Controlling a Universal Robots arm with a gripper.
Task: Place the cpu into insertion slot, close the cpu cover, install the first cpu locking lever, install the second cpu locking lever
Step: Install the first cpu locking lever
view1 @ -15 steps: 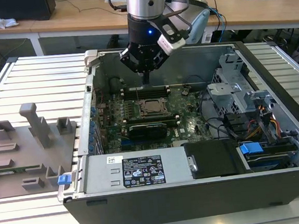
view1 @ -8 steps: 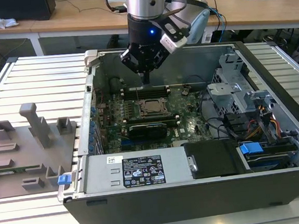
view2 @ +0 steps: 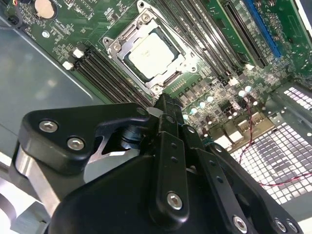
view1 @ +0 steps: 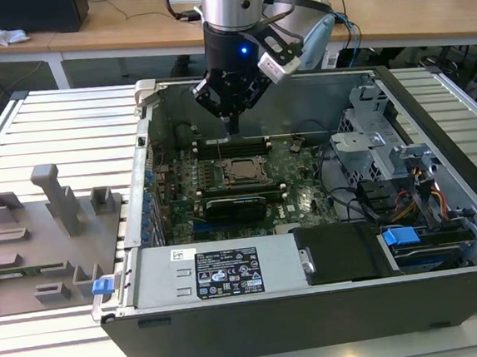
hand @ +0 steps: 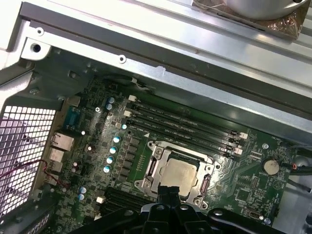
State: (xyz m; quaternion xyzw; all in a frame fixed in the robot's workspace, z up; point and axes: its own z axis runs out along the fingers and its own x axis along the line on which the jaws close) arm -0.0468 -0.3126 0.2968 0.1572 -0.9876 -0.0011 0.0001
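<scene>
**End effector and socket, open computer case.** You see the end effector (view1: 232, 129) poised above the motherboard (view1: 306, 191), its fingers (view2: 165, 109) drawn narrow, tips together with nothing between them. Directly below and just ahead of the tips lies the cpu (view2: 151, 53), dull silver top upward, seated in the insertion slot (hand: 150, 167). The cpu cover (view2: 119, 48) lies flat around the chip, which shows through its square window. The end effector touches none of these. Long black memory slots (hand: 185, 124) run along both sides of the socket. Nearer you than the end effector in the exterior view sits the black graphics card (view1: 234, 205). The computer case (view1: 333, 304) rests on the slatted tabletop (view1: 59, 136), with a grey fixture tray (view1: 43, 237) well off to the exterior view's left.
</scene>
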